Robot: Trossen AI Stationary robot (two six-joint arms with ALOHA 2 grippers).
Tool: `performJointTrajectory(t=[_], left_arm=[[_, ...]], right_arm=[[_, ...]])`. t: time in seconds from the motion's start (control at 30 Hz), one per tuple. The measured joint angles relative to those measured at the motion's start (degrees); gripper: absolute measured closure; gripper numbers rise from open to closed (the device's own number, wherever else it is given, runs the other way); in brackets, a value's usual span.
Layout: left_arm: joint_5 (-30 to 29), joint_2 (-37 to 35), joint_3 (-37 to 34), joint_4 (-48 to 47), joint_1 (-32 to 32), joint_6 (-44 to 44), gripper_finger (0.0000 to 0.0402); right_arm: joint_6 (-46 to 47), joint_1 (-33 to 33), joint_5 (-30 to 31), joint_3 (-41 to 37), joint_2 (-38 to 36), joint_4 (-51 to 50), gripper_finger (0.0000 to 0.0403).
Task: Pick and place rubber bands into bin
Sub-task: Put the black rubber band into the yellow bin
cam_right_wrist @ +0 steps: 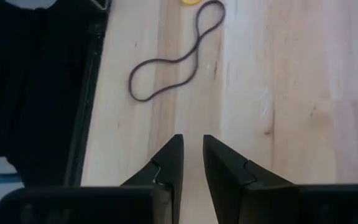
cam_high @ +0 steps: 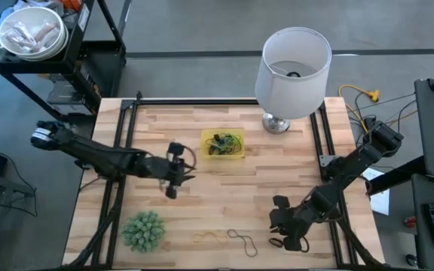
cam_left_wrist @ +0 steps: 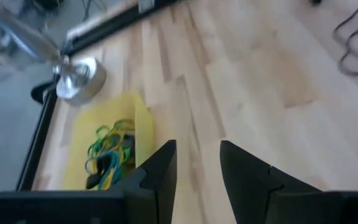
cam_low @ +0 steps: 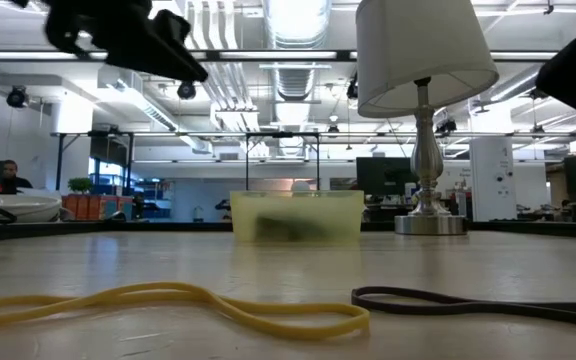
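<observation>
The yellow bin (cam_high: 223,143) sits at the table's middle far part, with several green, yellow and dark rubber bands (cam_left_wrist: 109,152) inside it. A yellow band (cam_high: 211,236) and a dark band (cam_high: 243,241) lie flat near the table's near edge; the low view shows the same yellow band (cam_low: 188,300) and dark band (cam_low: 468,302). My left gripper (cam_high: 187,172) hovers open above the table, just left of the bin and nearer than it (cam_left_wrist: 197,162). My right gripper (cam_high: 276,226) is low at the near right, narrowly open (cam_right_wrist: 192,155), pointing at the dark band (cam_right_wrist: 173,62) without touching it.
A white-shaded lamp (cam_high: 292,64) stands on its metal base (cam_high: 276,123) at the far edge, right of the bin. A spiky green plant (cam_high: 143,229) sits at the near left. Black frame rails (cam_high: 119,150) run along the table's sides. Bare wood (cam_high: 277,173) lies between the grippers.
</observation>
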Motion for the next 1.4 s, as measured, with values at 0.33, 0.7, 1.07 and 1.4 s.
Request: performJointTrajectory(t=[0.33,0.7,1.07,1.4], left_arm=[[-1.2,-9.98,-7.44,6.39,-3.28,0.74,0.0295],[-1.33,-9.09,-8.07,7.97,-3.96,0.44,0.0295],[-1.35,-9.09,-8.38,8.64,-3.94,0.55,0.0295],[-1.35,-9.09,-8.75,8.93,-3.94,0.54,0.0295]], right_arm=[[6.4,1.31,-2.16,0.08,6.59,-0.27,0.0346],[8.56,2.82,-6.04,2.08,12.85,0.9,0.0346],[10.94,2.89,-5.63,2.25,12.83,1.28,0.0346],[11.53,2.85,-5.43,2.23,11.8,-2.3,0.0346]])
